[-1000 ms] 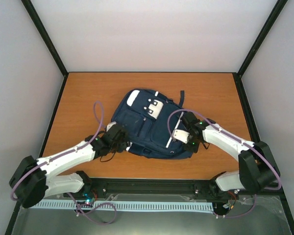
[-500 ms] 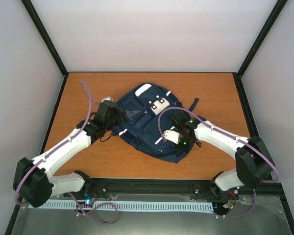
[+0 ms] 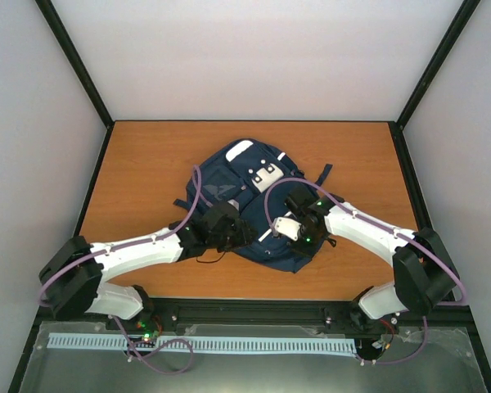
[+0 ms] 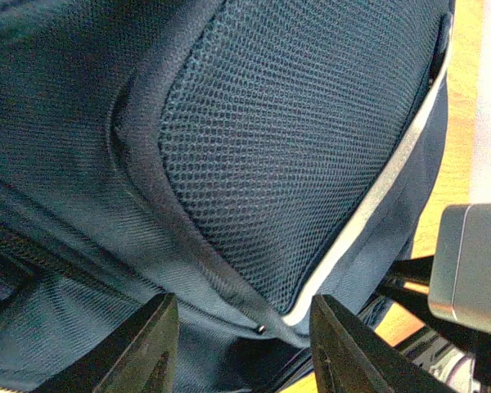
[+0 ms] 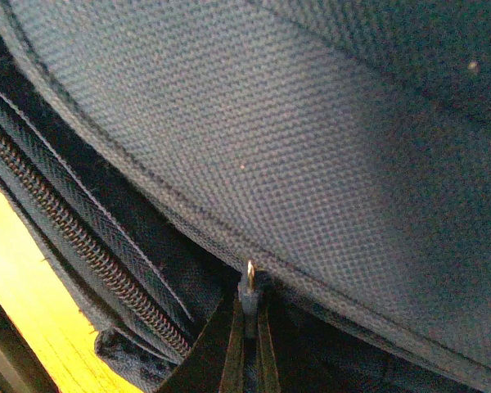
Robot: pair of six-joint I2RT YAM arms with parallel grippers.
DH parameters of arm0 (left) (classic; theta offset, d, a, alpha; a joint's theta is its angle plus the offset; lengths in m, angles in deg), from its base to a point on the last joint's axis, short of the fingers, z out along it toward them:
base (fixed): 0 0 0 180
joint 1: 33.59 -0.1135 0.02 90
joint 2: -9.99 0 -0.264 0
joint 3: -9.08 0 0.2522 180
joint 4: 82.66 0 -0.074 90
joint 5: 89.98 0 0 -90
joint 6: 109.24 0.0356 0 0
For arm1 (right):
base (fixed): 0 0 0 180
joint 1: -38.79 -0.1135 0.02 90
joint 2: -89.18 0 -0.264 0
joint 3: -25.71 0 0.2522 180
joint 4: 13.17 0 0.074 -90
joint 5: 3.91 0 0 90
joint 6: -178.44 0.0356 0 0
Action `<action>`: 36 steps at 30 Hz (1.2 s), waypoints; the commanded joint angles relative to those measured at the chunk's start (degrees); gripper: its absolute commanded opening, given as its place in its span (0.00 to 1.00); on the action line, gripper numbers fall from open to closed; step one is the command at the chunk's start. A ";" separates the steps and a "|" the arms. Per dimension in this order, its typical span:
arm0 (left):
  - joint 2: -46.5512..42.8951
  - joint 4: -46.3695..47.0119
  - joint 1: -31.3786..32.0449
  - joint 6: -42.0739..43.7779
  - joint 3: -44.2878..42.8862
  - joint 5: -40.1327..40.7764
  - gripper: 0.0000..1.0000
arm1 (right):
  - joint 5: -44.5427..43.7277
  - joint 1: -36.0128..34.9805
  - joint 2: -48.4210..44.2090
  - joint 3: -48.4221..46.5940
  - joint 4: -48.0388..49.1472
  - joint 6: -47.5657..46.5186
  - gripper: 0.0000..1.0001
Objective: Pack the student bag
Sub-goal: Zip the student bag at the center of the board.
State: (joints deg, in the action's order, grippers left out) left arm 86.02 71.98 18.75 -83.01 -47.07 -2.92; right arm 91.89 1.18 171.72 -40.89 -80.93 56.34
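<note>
The student bag (image 3: pixel 237 184) lies flat mid-table, navy with white-grey patches and a thin white stripe (image 4: pixel 376 196). My left gripper (image 3: pixel 239 232) is at its near-left edge. In the left wrist view the gripper (image 4: pixel 245 344) stands open, its fingers (image 4: pixel 147 348) on either side of a fold below the mesh pocket (image 4: pixel 295 123). My right gripper (image 3: pixel 295 205) rests on the bag's right side. In the right wrist view it (image 5: pixel 248 327) is shut on a small zipper pull (image 5: pixel 248 286), beside a run of zipper teeth (image 5: pixel 82 237).
The wooden table (image 3: pixel 139 164) is walled by white panels and black frame posts (image 3: pixel 78 74). A dark strap (image 3: pixel 323 173) trails off the bag's far right. The right arm's grey housing (image 4: pixel 475 262) sits close beside the left gripper. Purple cables loop over both arms.
The bag turned and slid toward the back a second ago. The left arm swung up to the bag's far-left side, then came back to its near-left edge. The right gripper kept its hold.
</note>
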 commanded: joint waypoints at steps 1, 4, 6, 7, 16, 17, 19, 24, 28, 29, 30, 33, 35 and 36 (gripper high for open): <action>2.42 5.96 2.36 -5.19 -2.14 -0.43 0.46 | 1.52 -0.45 -0.53 -0.57 -0.58 0.91 0.03; 4.27 6.75 3.21 -5.40 -3.05 -0.83 0.44 | 1.33 -0.45 -0.61 -0.75 -0.70 0.82 0.03; 5.34 7.38 3.34 -5.55 -3.37 -0.85 0.39 | 1.36 -0.45 -0.57 -0.82 -0.84 0.81 0.03; 5.82 7.60 3.38 -5.58 -3.46 -1.02 0.36 | 1.20 -0.47 -0.62 -0.78 -0.87 0.84 0.03; 5.08 5.70 3.39 -5.75 -3.00 1.61 0.01 | -1.94 2.29 0.28 0.99 -0.14 0.42 0.03; 4.71 5.02 3.39 -5.42 -2.96 2.16 0.01 | -2.00 3.09 0.20 0.98 -0.33 0.08 0.03; 4.13 3.51 3.43 -4.79 -2.73 3.02 0.01 | -2.50 4.58 -0.35 0.98 -0.45 -0.78 0.03; 2.91 2.80 3.40 -4.48 -0.75 3.95 0.01 | -4.77 7.55 -0.42 1.07 -0.37 -2.54 0.03; 1.45 2.08 3.39 -3.74 0.51 3.69 0.01 | -6.32 10.50 0.60 1.06 0.40 -4.47 0.03; 0.91 1.57 3.34 -3.43 0.70 3.81 0.01 | -6.90 11.27 0.96 1.00 0.72 -5.09 0.03; 0.39 0.97 3.33 -3.02 0.94 4.03 0.01 | -7.61 11.83 1.21 0.94 1.23 -5.43 0.03; -1.55 -0.87 3.38 -2.24 1.55 4.99 0.01 | -8.78 13.49 2.07 0.63 1.87 -6.31 0.03; -2.74 -2.33 3.39 -1.71 1.83 5.67 0.01 | -8.79 14.62 2.62 0.03 2.03 -6.84 0.03; -3.32 -3.03 3.39 -1.44 1.93 5.93 0.01 | -8.84 15.12 2.91 -0.31 2.05 -7.15 0.03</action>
State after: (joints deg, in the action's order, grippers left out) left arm 86.76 76.11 21.79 -87.64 -46.08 -0.85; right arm 90.82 13.01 172.72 -40.56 -78.59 51.05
